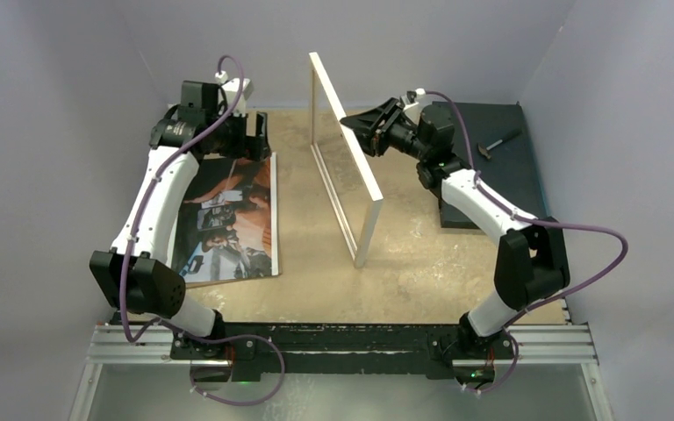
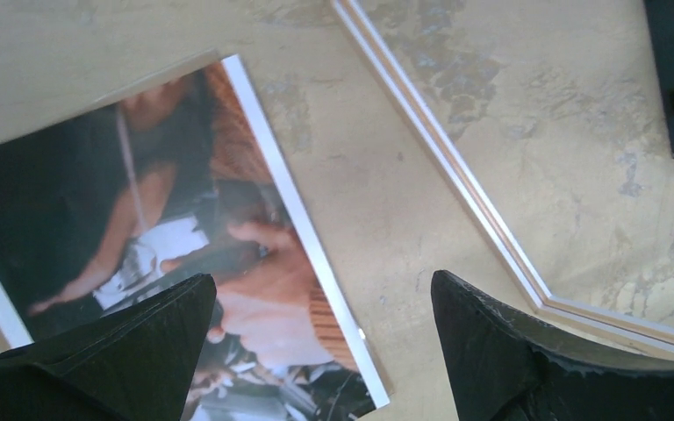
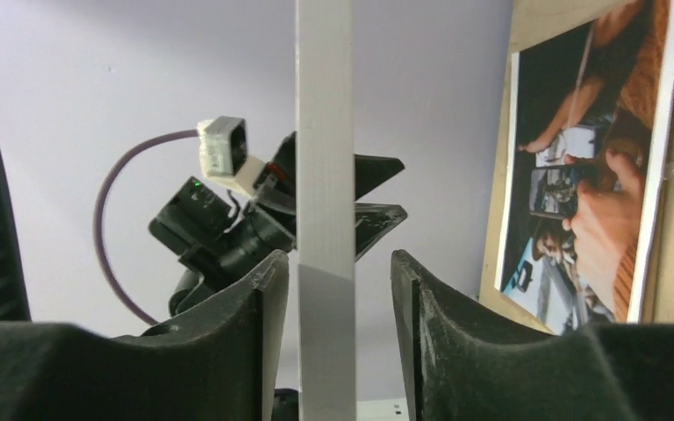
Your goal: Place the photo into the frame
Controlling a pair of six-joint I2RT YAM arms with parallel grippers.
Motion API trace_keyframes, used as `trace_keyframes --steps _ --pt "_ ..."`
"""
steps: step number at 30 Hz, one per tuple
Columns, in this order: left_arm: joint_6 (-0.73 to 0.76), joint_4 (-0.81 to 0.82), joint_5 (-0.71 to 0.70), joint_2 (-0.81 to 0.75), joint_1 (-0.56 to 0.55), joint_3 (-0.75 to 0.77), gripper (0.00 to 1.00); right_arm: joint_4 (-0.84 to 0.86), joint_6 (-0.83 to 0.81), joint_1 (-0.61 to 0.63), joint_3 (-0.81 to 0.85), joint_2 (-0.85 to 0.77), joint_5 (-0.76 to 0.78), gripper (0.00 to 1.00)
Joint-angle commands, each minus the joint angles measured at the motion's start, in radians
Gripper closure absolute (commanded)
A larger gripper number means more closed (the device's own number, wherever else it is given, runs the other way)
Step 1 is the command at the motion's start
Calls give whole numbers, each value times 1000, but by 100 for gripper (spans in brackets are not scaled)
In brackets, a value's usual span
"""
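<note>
White frame (image 3: pixel 325 105) upright — right gripper (image 3: pixel 340 260) loose around it | left gripper (image 2: pixel 322 279) spread near photo (image 2: pixel 140 202)

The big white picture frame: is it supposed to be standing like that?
It does look odd: the large rectangular white-rimmed frame stands upright on one long edge rather than lying flat, its top rim between the fingers of the right gripper. The glossy white-bordered photo lies flat beside it.

Even, diffuse lighting; shadows faint.
Overhead view sharp. Wrist views blur along the bottom edge; photo (image 2: pixel 140 202) soft, with mild sheen.
</note>
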Motion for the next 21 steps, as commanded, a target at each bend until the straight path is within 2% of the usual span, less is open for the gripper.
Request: trace_keyframes --steps 1,4,10,13,18,21 --pt "-35 41 -27 36 -70 97 8 0 -28 -35 -25 -20 -55 44" --pt "-26 38 -42 46 -78 87 8 -16 -49 -64 -34 -42 -55 30" --pt "-4 64 -71 22 -80 28 9 -121 -141 -162 -11 -74 -73 20" --pt "4 67 -75 21 -81 9 9 -201 -240 -208 37 -94 -65 19" --pt "15 70 -79 20 -81 -10 9 -527 -529 -218 232 -40 -8 20" --pt "17 80 -74 18 -81 -21 9 -590 -612 -218 232 -52 42 23"
